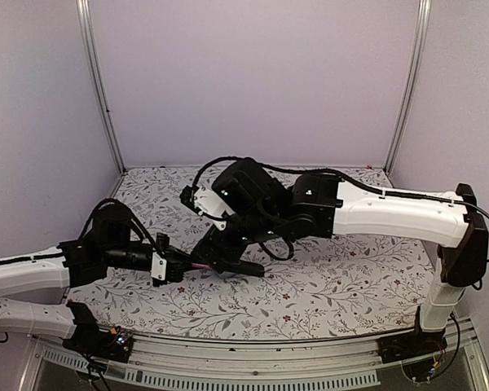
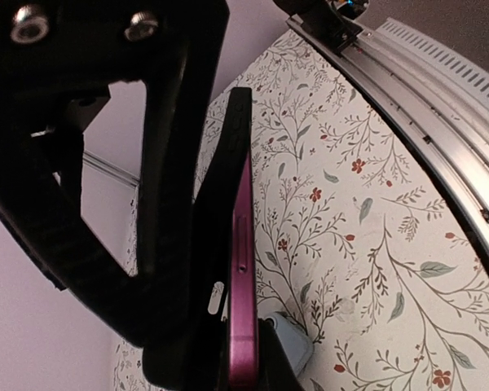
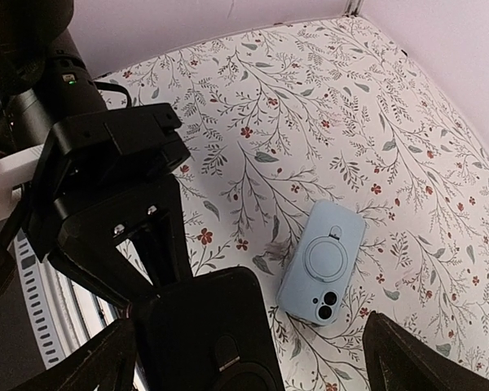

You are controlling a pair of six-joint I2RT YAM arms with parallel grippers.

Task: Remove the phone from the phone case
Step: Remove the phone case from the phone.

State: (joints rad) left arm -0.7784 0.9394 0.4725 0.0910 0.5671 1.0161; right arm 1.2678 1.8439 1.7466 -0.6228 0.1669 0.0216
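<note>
A magenta phone (image 2: pixel 243 269) stands edge-on in my left gripper (image 2: pixel 238 362), which is shut on its lower end. The black phone case (image 2: pixel 228 163) still lies against the phone's back, its upper end leaning slightly away. In the top view the left gripper (image 1: pixel 183 267) holds the pair well above the table, left of centre, and my right gripper (image 1: pixel 228 254) sits right beside it. In the right wrist view the black case (image 3: pixel 204 326), with a ring on its back, fills the gap between the wide-open fingers of the right gripper (image 3: pixel 248 362). Neither finger touches it.
A light blue phone case (image 3: pixel 322 261) with a round ring holder lies flat on the floral table cover (image 3: pixel 326 122), just right of the held phone; its corner (image 2: pixel 293 342) shows in the left wrist view. A metal rail (image 2: pixel 440 122) runs along the near table edge.
</note>
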